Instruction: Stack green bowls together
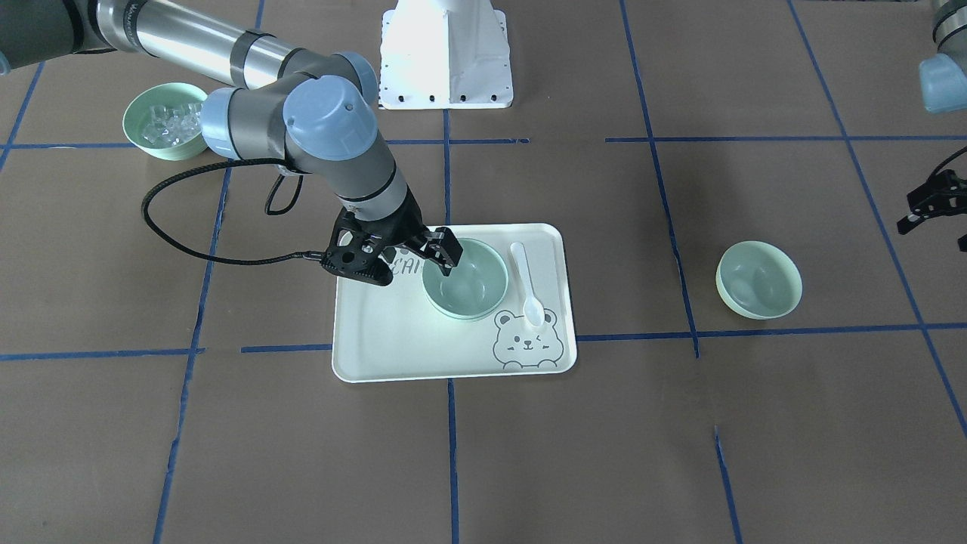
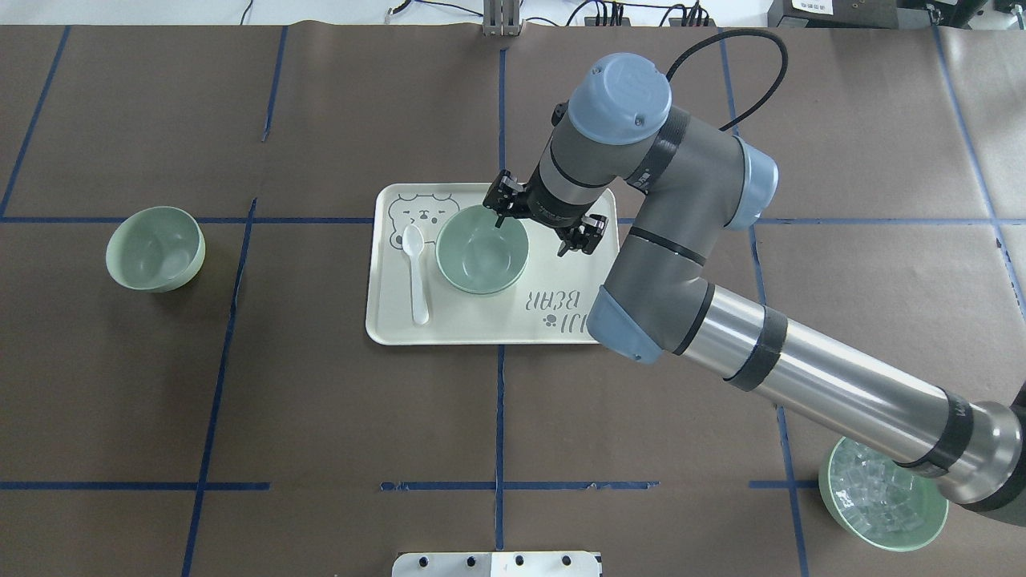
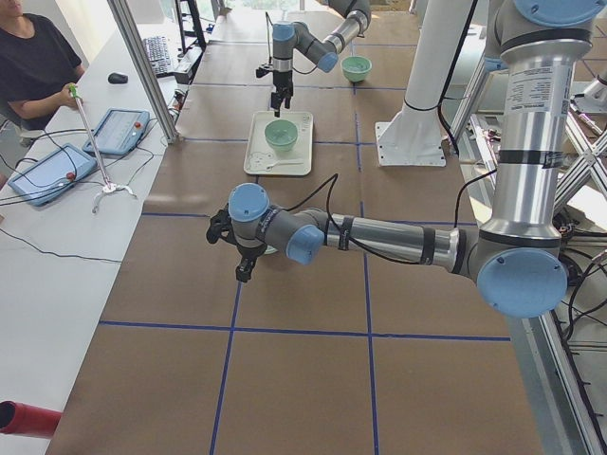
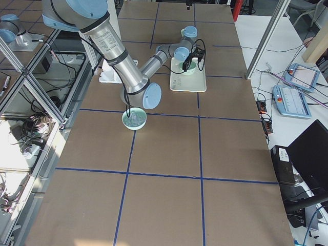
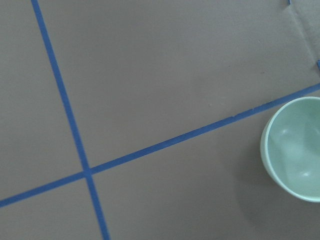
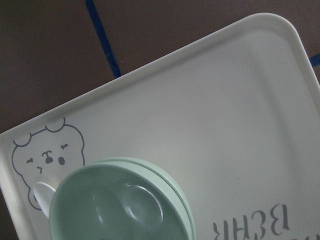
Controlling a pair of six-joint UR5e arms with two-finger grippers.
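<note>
Overhead view, clock bearings taken from the tray centre.

- Two green bowls (image 2: 481, 252) nested on the bear-print tray (image 2: 481, 324); double rim plain in the right wrist view. White spoon (image 2: 417, 272) just beside the stack at 9 o'clock.
- Third green bowl (image 2: 155, 248) alone on the table, well apart at 9 o'clock. Bowl of ice cubes (image 2: 882, 497) far off at 4 o'clock; not part of the job.
- Right gripper (image 2: 501, 204) at the stack's 12-to-1 o'clock rim, fingertips at or touching the edge. Fingers parted and opening, not pinching the rim.
- Left gripper (image 1: 931, 227) near the lone bowl but clear of it; fingers look parted, nothing between them. Bowl only at the 4 o'clock edge of the left wrist view, so not yet lined up.

Judged stage: pair done, third bowl to come.

Hazards:
- Lifting away with the rim snagged: top bowl rising with the fingers, then dropping crooked or rolling off the tray.
- Pulling out sideways: a fingertip catching the wall, sliding the glossy stack on the smooth tray, nudging the spoon.
- Thin, slick rim on the lone bowl: shallow or off-centre pinch likely to slip or swing in transit.
- Release off-centre over the stack: bowl seating cocked rather than nested.
- Left arm heading for the tray before the right clears: wrists meeting above it.
</note>
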